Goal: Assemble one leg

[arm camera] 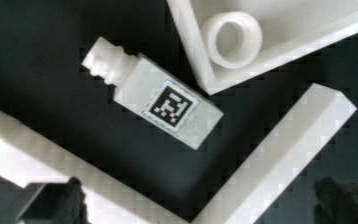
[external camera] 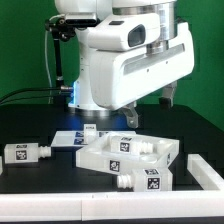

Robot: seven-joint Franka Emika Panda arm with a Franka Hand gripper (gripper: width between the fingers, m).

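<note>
In the wrist view a white leg (arm camera: 158, 92) with a black-and-white tag lies flat on the black table, its ridged end toward the picture's upper left. My gripper (arm camera: 197, 205) is open and empty above it; its dark fingertips (arm camera: 51, 200) show at both lower corners, apart from the leg. A corner of the wide white rimmed panel (arm camera: 247, 40) with a round hole lies beside the leg. In the exterior view one leg (external camera: 28, 153) lies at the left and another (external camera: 140, 181) in front of the panel (external camera: 130, 155). The fingers show below the arm's body there.
Two white bars (arm camera: 274, 150) meet in a V under the gripper. In the exterior view a long white bar (external camera: 100, 205) runs along the front and a white piece (external camera: 205, 170) sits at the right. The marker board (external camera: 68, 136) lies behind the panel.
</note>
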